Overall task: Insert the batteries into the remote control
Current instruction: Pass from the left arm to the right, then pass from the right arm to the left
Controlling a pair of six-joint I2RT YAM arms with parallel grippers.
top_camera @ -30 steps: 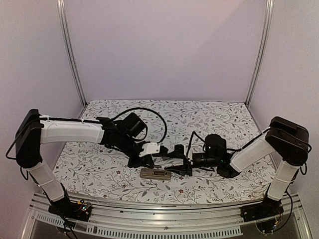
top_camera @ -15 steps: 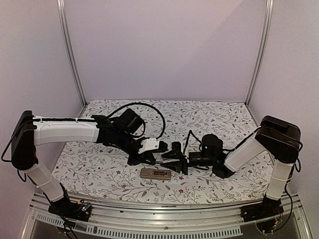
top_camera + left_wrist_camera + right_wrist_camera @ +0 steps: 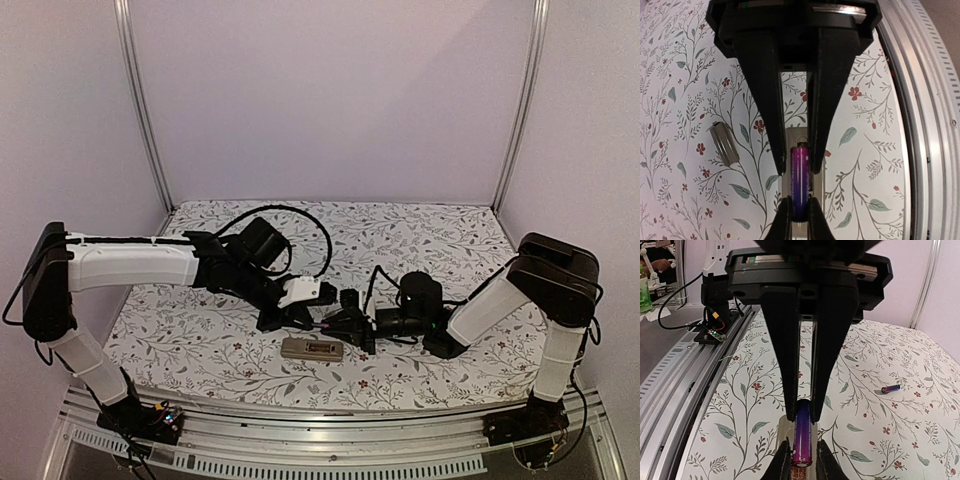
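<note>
Pale lilac walls (image 3: 330, 100), aluminium corner posts (image 3: 143, 110), floral-print tabletop (image 3: 190, 345).

no legible text, no readable labels, brands or numbers

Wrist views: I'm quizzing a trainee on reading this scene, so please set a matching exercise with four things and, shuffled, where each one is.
Things
1. held battery
2. loose battery
3. cover
4. remote

Places
A. grey, flat on the cloth, beside the remote
B. between the fingers of the left hand and the right hand
C. on the cloth, under the held battery
D. purple, alone on the cloth, away from both hands

Pairs: 1-B, 2-D, 3-A, 4-C
</note>
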